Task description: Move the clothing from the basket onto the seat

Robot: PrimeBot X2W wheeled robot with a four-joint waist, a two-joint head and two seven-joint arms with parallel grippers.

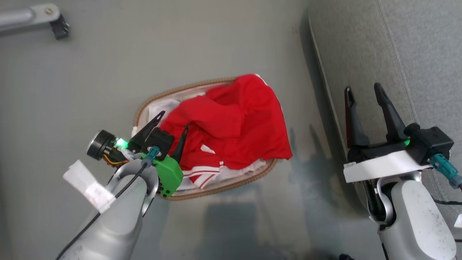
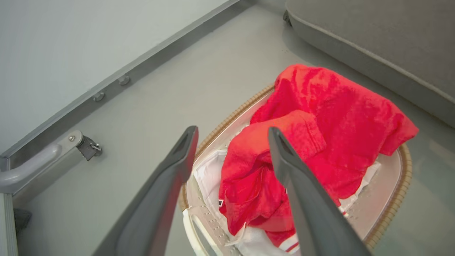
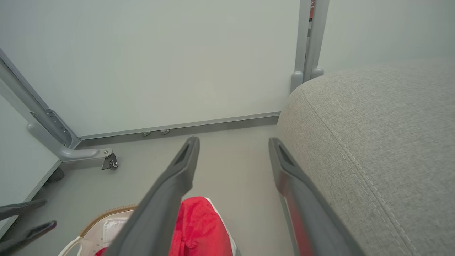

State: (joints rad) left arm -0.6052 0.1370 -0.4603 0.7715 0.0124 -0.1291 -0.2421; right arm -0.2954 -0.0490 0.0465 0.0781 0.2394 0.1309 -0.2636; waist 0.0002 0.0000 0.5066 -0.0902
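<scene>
two items of red clothing (image 1: 234,115) are recorded, heaped together in the basket (image 2: 406,167); where one garment ends and the other begins cannot be told. a white-striped hem (image 1: 202,175) is shown at the near side of the heap. one red fold is draped over the rim on the side toward the seat.

basket: oval, cream, perforated wall, brown woven-look rim. a white liner (image 2: 208,174) is exposed at its left end. it is stood on the grey floor (image 1: 144,54), near the seat but apart from it.

seat (image 1: 415,47): grey fabric cushion with a rounded edge and a stitched seam, placed to the robot's right of the basket.

left gripper (image 1: 174,120): held over the left end of the basket, jaws spread wide, nothing gripped. in the left wrist view the red heap is seen between and beyond the two fingers. whether the cloth is touched cannot be told.

right gripper (image 1: 363,87): held at the front edge of the seat, well apart from the basket, jaws spread wide and empty.

metal frame leg (image 1: 32,16): pale grey, ending in a dark caster, set on the floor at the far left.

wall panel (image 3: 160,64): pale, plain, edged below by a grey base rail where the floor is met.
</scene>
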